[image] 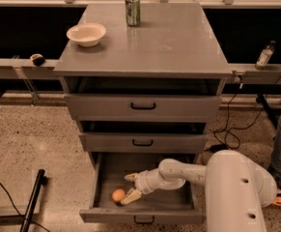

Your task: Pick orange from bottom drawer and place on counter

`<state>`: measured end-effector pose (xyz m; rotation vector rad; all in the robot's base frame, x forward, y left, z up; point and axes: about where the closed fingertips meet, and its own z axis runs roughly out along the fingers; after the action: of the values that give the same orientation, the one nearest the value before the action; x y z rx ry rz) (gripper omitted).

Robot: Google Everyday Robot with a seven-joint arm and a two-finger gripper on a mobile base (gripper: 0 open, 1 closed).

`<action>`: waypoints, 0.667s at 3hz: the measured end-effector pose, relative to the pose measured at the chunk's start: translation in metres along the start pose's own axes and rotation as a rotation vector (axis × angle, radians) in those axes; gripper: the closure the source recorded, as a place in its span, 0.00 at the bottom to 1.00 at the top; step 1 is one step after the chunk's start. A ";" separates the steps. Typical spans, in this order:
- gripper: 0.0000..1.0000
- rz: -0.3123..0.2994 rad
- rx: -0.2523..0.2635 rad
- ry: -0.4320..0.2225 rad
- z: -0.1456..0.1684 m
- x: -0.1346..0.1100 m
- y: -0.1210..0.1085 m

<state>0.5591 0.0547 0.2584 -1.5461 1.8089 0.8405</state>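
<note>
The grey cabinet is seen at the middle, and its counter [169,47] forms the broad top. The white arm [236,178] enters from 4 o'clock and is stretched leftward into the bottom drawer [145,215], which is pulled out. The two upper drawers [140,108] are shut above it. A long ledge [14,66] is seen behind the cabinet, running toward 9 and 3 o'clock.

On the counter, a white bowl [86,34] is set at 10 o'clock and a green can [133,9] stands upright at 12 o'clock, the two well apart. A bottle [264,55] is seen on the ledge at 3 o'clock of the counter.

The gripper [126,189] is held inside the bottom drawer, at its left half, pointed toward 9 o'clock. Its jaws are spread apart, and nothing is clasped between them. The orange [118,195] lies on the drawer floor at 8 o'clock of the gripper, just beside the lower finger [133,196]; whether it is touched cannot be told. It is not lifted.

A small dark round object [36,59] rests on the ledge at 9 o'clock of the counter.
</note>
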 end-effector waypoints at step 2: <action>0.28 -0.008 -0.016 -0.039 0.057 0.022 -0.020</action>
<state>0.5781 0.0841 0.2042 -1.5357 1.7709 0.8769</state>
